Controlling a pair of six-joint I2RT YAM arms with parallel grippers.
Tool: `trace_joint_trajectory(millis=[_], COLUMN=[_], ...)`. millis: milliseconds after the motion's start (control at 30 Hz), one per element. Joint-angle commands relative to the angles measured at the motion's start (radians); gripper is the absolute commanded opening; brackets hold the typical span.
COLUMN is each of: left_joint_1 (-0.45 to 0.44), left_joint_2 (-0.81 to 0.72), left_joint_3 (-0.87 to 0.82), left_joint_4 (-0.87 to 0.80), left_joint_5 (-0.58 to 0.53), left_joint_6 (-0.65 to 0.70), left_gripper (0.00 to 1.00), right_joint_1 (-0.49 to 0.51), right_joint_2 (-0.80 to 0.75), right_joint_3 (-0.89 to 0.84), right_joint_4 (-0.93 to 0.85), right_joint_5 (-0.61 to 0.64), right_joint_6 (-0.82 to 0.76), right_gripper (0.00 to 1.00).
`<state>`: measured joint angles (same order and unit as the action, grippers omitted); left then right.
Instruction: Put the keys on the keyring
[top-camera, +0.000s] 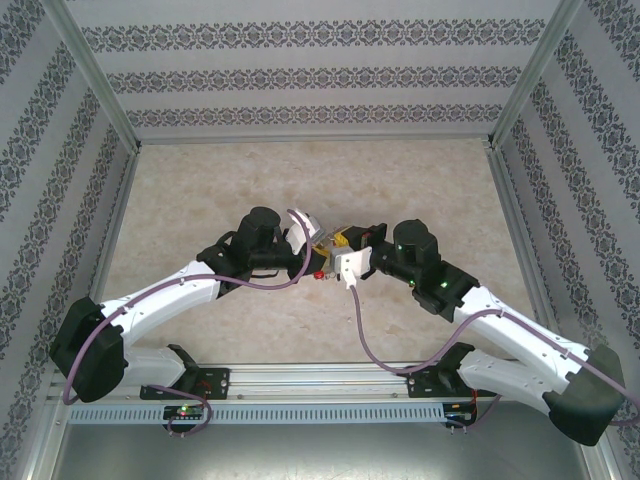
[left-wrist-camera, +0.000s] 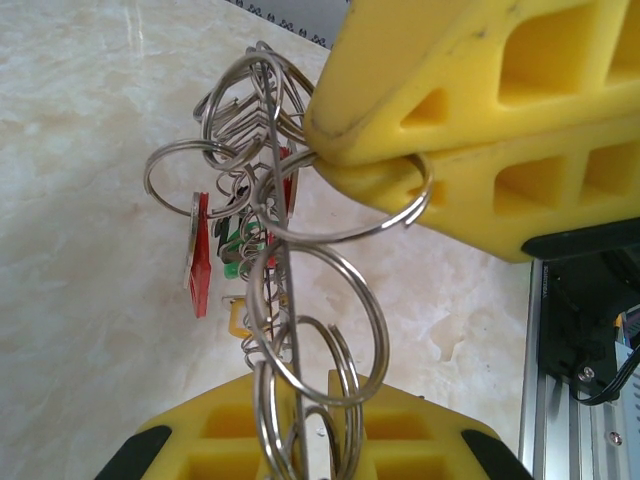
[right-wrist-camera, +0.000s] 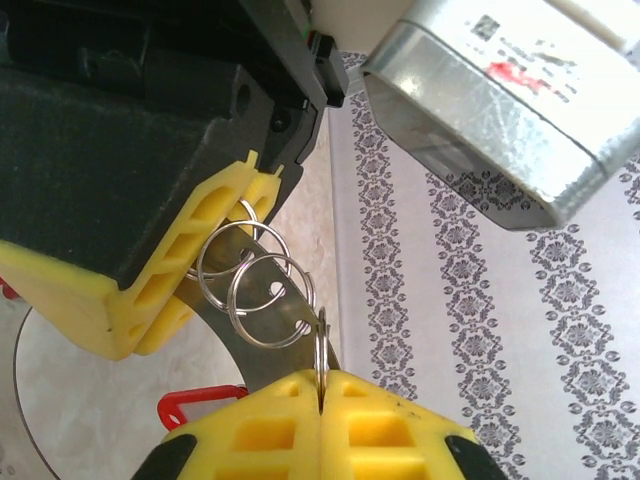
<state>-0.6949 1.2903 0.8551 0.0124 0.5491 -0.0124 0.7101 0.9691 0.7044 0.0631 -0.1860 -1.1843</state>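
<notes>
Top view: spots the keyring (top-camera: 327, 251) slung dead centre between left gripper (top-camera: 312, 246) at 9 o'clock and right gripper (top-camera: 346, 250) at 3.

Left wrist: clamps the keyring's 6 o'clock end tight, long axis running up to 12, keys (left-wrist-camera: 203, 258) dangling at 9.

Right wrist: pinches one keyring loop edge-on, pressed together. Probably the nearer arm for threading.

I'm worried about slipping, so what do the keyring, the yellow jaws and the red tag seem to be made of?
The keyring: polished metal, probably steel; thin wire loops with bright glints. The yellow jaws: matte plastic, moulded or printed; hollow ribbed cells, a scuffed edge. The red tag: likely opaque plastic; flat, evenly coloured.
</notes>
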Motion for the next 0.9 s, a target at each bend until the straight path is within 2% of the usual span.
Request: trace_joint_trajectory(millis=[0, 100, 200, 300, 333, 433, 733, 867], left_joint_1=[-0.017, -0.018, -0.017, -0.016, -0.015, -0.014, 0.006, 0.009], left_joint_2=[-0.014, -0.026, -0.047, -0.080, -0.097, -0.157, -0.284, -0.258], left_joint_3=[0.019, 0.003, -0.016, -0.027, -0.034, -0.055, -0.042, 0.000], left_joint_4=[0.047, 0.077, 0.108, 0.107, 0.107, 0.088, -0.061, -0.119], left_joint_5=[0.027, 0.037, 0.051, 0.052, 0.046, 0.029, -0.106, -0.048], left_joint_6=[0.013, 0.010, 0.006, 0.012, 0.019, 0.049, 0.212, 0.319], left_gripper=[0.00, 0.01, 0.14, 0.46, 0.54, 0.66, 0.69, 0.61], right_joint_1=[-0.024, -0.039, -0.065, -0.092, -0.100, -0.114, -0.216, -0.244], right_joint_2=[-0.018, -0.020, -0.026, -0.035, -0.037, -0.041, -0.074, -0.074], right_joint_3=[0.001, 0.004, 0.006, -0.003, -0.006, -0.011, -0.031, -0.008], right_joint_4=[0.024, 0.029, 0.031, 0.052, 0.059, 0.059, 0.066, 0.041], right_joint_5=[-0.015, -0.056, -0.129, -0.197, -0.214, -0.262, -0.492, -0.601], right_joint_6=[0.048, 0.091, 0.149, 0.210, 0.227, 0.257, 0.385, 0.425], right_gripper=[0.01, 0.00, 0.00, 0.00, 0.00, 0.00, 0.00, 0.00])
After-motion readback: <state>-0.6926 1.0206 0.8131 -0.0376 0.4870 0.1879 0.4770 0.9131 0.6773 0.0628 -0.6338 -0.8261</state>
